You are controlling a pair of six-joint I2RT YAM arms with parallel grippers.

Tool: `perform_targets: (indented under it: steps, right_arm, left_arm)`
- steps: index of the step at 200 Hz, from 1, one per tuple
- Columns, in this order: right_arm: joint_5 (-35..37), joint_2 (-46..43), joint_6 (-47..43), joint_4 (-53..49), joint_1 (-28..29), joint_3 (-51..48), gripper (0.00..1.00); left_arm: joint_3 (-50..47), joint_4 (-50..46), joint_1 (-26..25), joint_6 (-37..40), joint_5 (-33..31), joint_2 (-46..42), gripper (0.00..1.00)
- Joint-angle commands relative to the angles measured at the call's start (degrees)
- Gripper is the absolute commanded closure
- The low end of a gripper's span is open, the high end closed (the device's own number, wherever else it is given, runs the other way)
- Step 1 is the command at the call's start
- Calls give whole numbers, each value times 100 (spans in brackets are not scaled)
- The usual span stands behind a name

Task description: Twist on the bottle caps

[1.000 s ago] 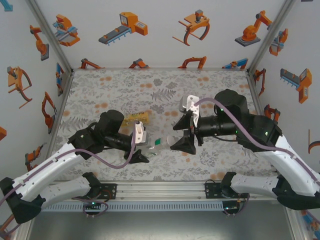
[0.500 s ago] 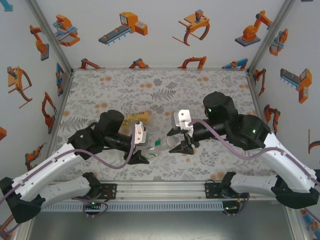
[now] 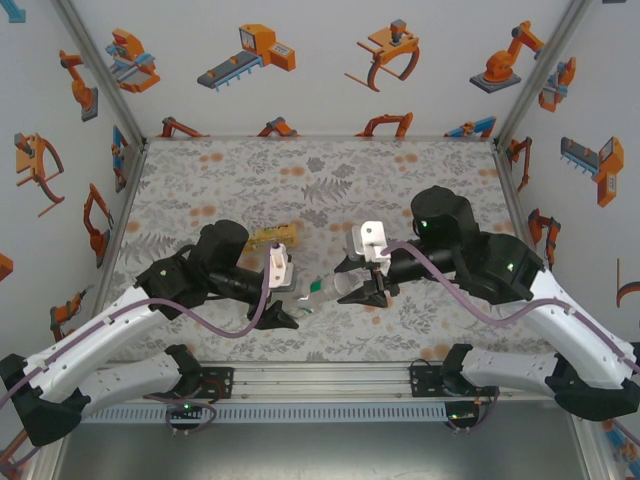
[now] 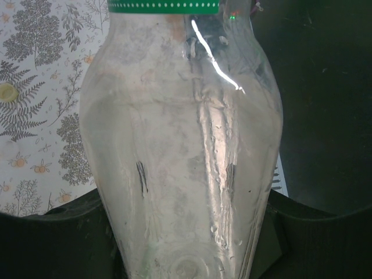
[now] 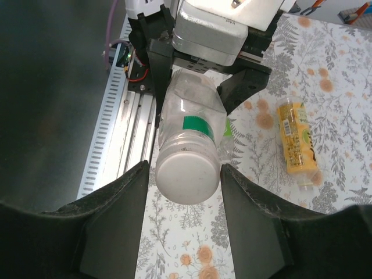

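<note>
1. Your left fingers (image 4: 58, 238) are clamped on the body of the green-labelled bottle (image 4: 180, 145), one on each side. They hold it roughly level over the worktop (image 3: 400, 180), with its neck toward the right arm.
2. The pale cap (image 5: 188, 177) sits on that bottle's mouth, facing the right wrist camera. You cannot tell how far it is screwed down.
3. Your right fingers (image 5: 110, 226) flank the cap closely, one on each side. The one on the right of that view meets the cap's edge, and a thin gap seems to show at the other. You cannot tell whether they pinch it.
4. The yellow bottle (image 3: 272, 237) lies on its side on the worktop, just behind the left wrist and apart from both sets of fingers.
</note>
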Motion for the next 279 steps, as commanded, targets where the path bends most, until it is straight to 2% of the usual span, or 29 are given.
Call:
perform_targets:
  steps: [1, 36, 67, 86, 104, 119, 139, 164, 175, 199, 224, 248, 279]
  right_arm:
    - [36, -122, 148, 257, 37, -41, 50]
    - [27, -130, 167, 214, 36, -41, 51]
    - [16, -132, 195, 142, 37, -59, 57]
    - [94, -136, 300, 118, 37, -106, 65]
    - [360, -190, 754, 267, 41, -197, 75]
    - [758, -270, 1487, 546, 46, -362, 83]
    - [1433, -372, 2810, 914, 46, -624, 100]
    - [2797, -448, 5216, 978, 51, -883, 100]
    - [3162, -423, 6197, 776, 54, -909, 100]
    - [3432, -331, 8082, 310, 42, -978, 100]
    - [3253, -163, 9889, 18, 41, -1153, 100]
    - [3180, -100, 10573, 296, 42, -1369, 100]
    - [3411, -136, 10526, 502, 37, -1405, 99]
  left_arm:
    - [143, -58, -31, -34, 161, -9, 100]
    - [153, -55, -40, -27, 166, 5, 100]
    - [151, -55, -44, -26, 159, 7, 100]
    - [152, -61, -53, -33, 140, 7, 100]
    - [136, -17, -49, -31, 89, 14, 100]
    - [95, 94, -53, -49, 5, 6, 100]
    - [5, 333, -65, -117, -253, -3, 100]
    - [-66, 577, -66, -79, -819, 34, 100]
    - [-94, 689, -66, -19, -1081, 56, 100]
    - [-119, 887, -91, 100, -1672, 166, 100]
    - [-145, 1081, -101, 205, -2243, 270, 100]
    - [-152, 1204, -101, 280, -2622, 316, 100]
    - [-212, 1327, -101, 353, -2646, 293, 100]
